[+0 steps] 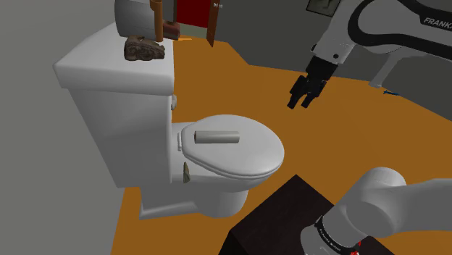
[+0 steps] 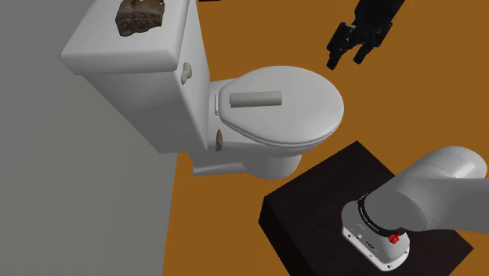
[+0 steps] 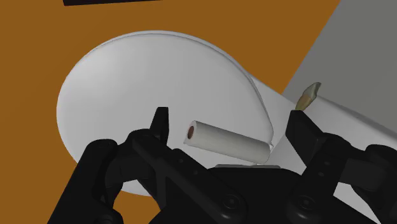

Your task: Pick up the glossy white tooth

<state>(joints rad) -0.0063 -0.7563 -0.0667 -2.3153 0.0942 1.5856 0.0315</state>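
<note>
Toilet (image 1: 217, 199) stands against a grey wall (image 1: 36, 159) on an orange-brown floor (image 1: 239, 80). The bowl is shut: its lid (image 1: 250, 156) is down and lies flat.

On the lid, toward the hinge end, a grey roll (image 1: 217, 136) lies on its side, lengthwise along the lid.

Tank (image 1: 109, 109) has its cover on. A brown, lumpy thing (image 1: 143, 48) sits on that cover near the back edge; what it is cannot be told. A small beige flush handle (image 1: 174, 100) is on the tank's front corner.

Tooth (image 1: 186, 172): small and pointed, drawn tan with a paler part rather than white. It is at the back end of the bowl, just below the seat hinge, on the side nearest the grey wall. In the wrist view the tooth (image 3: 307, 95) rises tip-up past the edge of the bowl's back ledge. Whether it rests on the ledge or leans on the bowl's side cannot be told.

Arm (image 1: 384, 25) reaches out from the dark box stand (image 1: 279, 217). The jaws hang in the air above the floor, beyond the lid's front end and well apart from the tooth. They are spread wide and grip nothing. In the wrist view the roll shows in the gap between the fingers (image 3: 162, 124), untouched by either
</note>
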